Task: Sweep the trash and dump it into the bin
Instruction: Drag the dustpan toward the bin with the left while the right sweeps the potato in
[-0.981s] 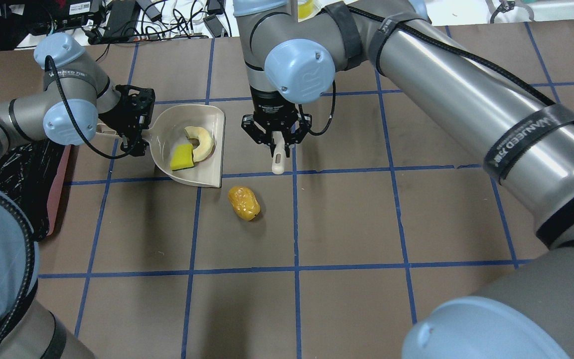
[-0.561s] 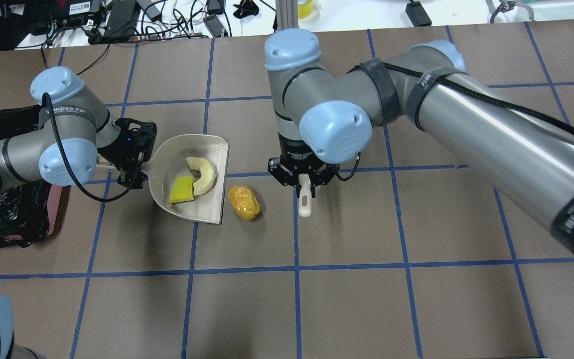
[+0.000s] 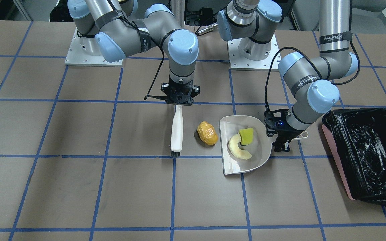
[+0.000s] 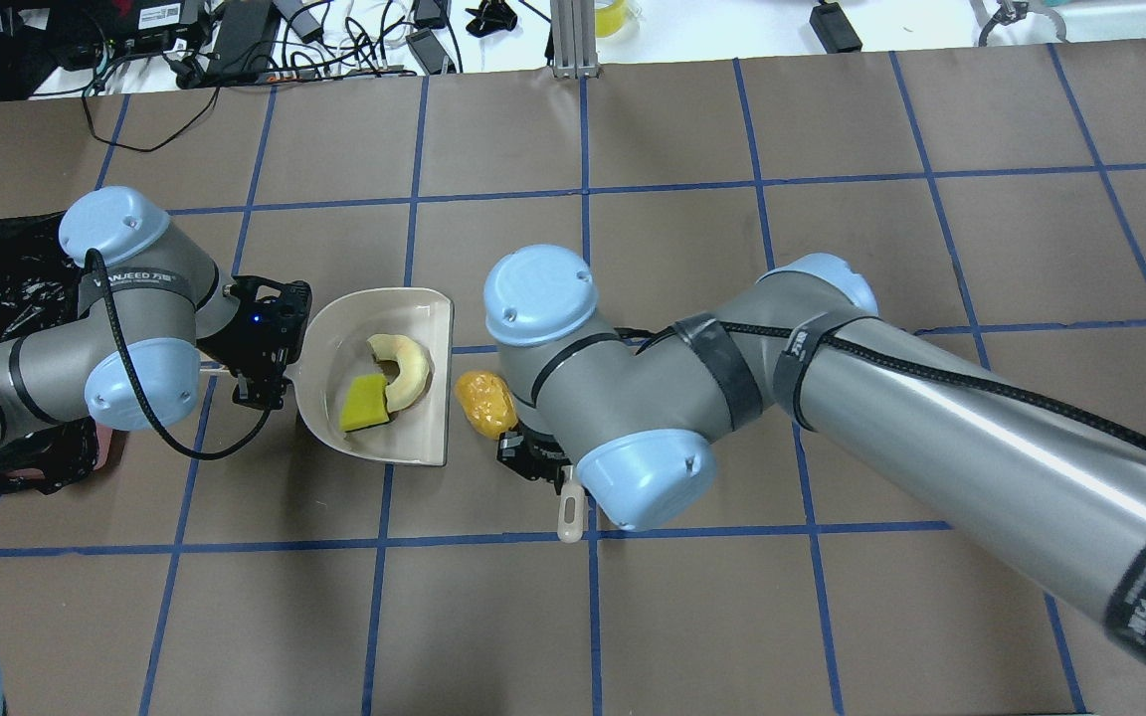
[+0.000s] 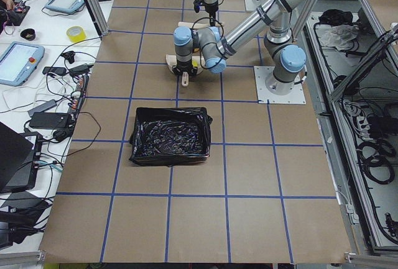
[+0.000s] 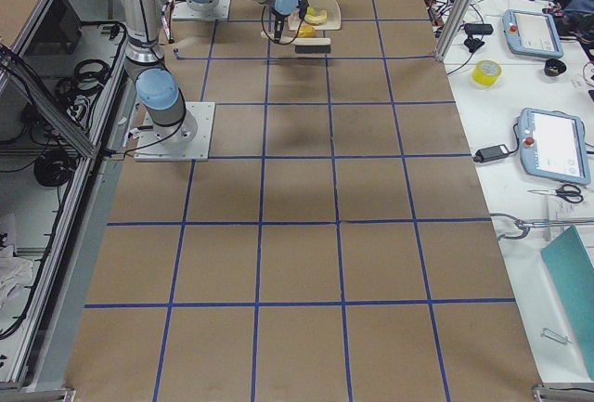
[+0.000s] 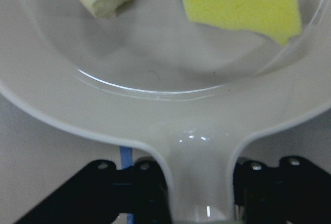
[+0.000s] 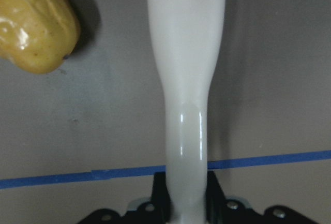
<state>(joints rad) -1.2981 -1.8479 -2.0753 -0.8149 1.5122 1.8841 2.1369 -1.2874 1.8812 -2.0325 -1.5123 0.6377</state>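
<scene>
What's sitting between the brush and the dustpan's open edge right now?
Only the potato-shaped lump sits between the brush and the dustpan, nearer the dustpan's open edge than the brush. The front-facing view shows it plainly.

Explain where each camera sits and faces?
Front-facing: across the table, facing left arm, right arm.
Overhead: behind the robot, down over both arms.
Exterior left: table end by bin; left arm nearer.
Exterior right: opposite end; right arm nearer.
Left wrist: left gripper holding the dustpan.
Right wrist: right gripper holding the brush.
Front-facing and overhead share dustpan, brush, lump.
</scene>
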